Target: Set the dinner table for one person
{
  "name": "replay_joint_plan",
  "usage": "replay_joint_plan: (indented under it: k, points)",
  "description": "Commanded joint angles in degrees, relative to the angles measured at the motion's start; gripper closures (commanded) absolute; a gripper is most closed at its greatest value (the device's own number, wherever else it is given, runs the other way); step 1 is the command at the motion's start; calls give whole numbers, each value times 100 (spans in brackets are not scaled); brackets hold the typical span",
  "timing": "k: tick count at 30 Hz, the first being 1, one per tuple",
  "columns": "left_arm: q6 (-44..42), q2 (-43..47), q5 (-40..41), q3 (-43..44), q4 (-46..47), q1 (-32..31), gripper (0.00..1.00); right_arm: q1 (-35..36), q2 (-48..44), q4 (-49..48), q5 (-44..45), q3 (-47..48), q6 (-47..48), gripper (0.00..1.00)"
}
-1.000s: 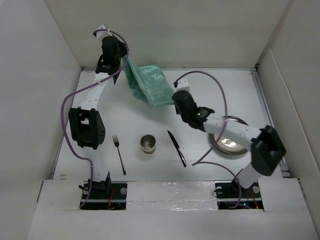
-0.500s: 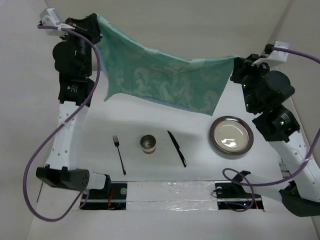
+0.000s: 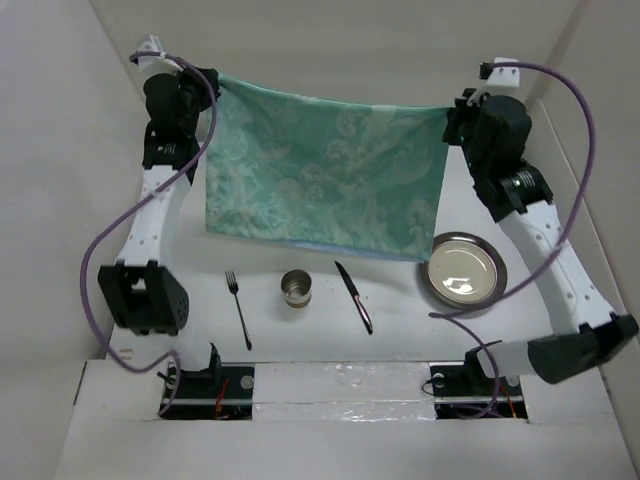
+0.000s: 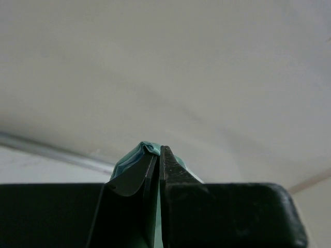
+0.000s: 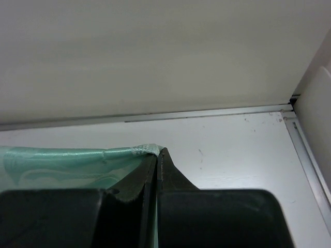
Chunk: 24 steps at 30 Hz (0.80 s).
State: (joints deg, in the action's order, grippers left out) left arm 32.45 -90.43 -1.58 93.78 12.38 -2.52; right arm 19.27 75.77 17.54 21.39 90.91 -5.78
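A green patterned cloth [image 3: 325, 180] hangs spread out above the white dinner table [image 3: 400, 320]. My left gripper [image 3: 212, 82] is shut on the cloth's upper left corner [image 4: 142, 150]. My right gripper [image 3: 447, 110] is shut on its upper right corner [image 5: 147, 150]. The cloth's lower edge hangs just behind the tableware. On the table lie a fork [image 3: 238, 308], a metal cup [image 3: 297, 289], a dark knife [image 3: 354, 297] and a round metal plate [image 3: 463, 272].
White wall panels [image 3: 60, 150] close in the table on the left, back and right. A metal rail [image 5: 207, 113] runs along the foot of the back wall. Purple cables [image 3: 110, 240] loop off both arms.
Both arms have moved the stretched cloth up; it now hangs flatter and more square. The right arm has swung outward. The tableware has not moved.
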Motion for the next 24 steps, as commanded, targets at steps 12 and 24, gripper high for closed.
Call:
replay_joint_plan:
  k: [12, 24]
  points:
    - [394, -1733, -1529, 2911, -940, 490, 100, -977, 2058, 400, -1189, 3224, 95, 100]
    - [385, 69, -1073, -2669, 1362, 542, 100, -1162, 817, -1692, -2050, -2266, -537, 100]
